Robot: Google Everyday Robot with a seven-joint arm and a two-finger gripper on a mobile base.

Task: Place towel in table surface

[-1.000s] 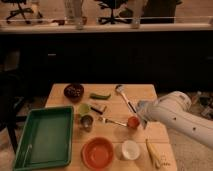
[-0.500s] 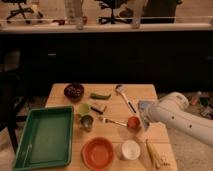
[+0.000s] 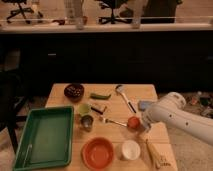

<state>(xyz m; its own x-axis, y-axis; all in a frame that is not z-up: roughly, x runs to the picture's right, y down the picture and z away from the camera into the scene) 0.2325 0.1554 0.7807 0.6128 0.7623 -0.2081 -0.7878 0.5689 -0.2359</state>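
Compared with the earlier frames, you see the gripper lower down, while the arm [image 3: 180, 117] remains over the right side of the table [image 3: 145, 92], its white forearm entering from the right edge. Locate the gripper [image 3: 142, 125] at the lower left end of the arm, just beside the small red object [image 3: 132, 122]; you cannot tell its state. A grey-blue item, possibly the towel [image 3: 144, 105], lies near the right table edge, partly behind the arm. Note the green tray [image 3: 45, 135] at left, orange bowl [image 3: 97, 152] and white cup [image 3: 130, 149] at front.
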